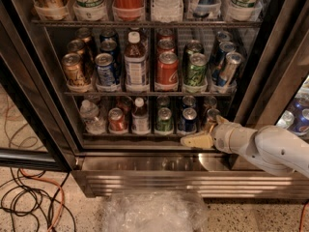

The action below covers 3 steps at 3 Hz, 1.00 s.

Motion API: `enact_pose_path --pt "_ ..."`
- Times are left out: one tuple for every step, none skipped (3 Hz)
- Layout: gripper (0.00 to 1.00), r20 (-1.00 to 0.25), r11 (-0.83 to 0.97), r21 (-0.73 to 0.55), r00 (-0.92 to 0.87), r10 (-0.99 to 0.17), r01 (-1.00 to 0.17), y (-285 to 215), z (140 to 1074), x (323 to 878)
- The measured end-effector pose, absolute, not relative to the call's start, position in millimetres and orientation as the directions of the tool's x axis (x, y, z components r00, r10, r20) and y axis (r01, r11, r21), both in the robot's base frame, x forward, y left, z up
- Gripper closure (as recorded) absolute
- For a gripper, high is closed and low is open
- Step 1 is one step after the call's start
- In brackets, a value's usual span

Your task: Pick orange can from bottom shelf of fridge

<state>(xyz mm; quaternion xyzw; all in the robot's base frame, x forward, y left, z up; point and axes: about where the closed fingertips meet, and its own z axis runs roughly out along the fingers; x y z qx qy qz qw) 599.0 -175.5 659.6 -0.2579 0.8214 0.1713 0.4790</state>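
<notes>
Approach step: gripper (199,139) is at front edge of bottom shelf (135,135), right end, just by the orange can (211,116). It's fully open and isn't holding anything. Next I need it squarely round that can w/o bumping neighbours.

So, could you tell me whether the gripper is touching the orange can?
Cannot tell. The camera view shows the gripper at the front edge of the bottom shelf, overlapping the orange can; neither contact nor a gap shows plainly.
</notes>
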Motion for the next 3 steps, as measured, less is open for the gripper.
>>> enact_pose_path --pt "0.0 -0.879 0.853 -0.03 -0.393 -0.271 -0.521 -188 661 615" --pt "0.0 -0.882 0.865 -0.043 -0.387 -0.268 -0.5 -192 663 620" --pt "0.0 -0.882 0.858 -0.064 -0.374 -0.287 -0.509 -190 658 626"
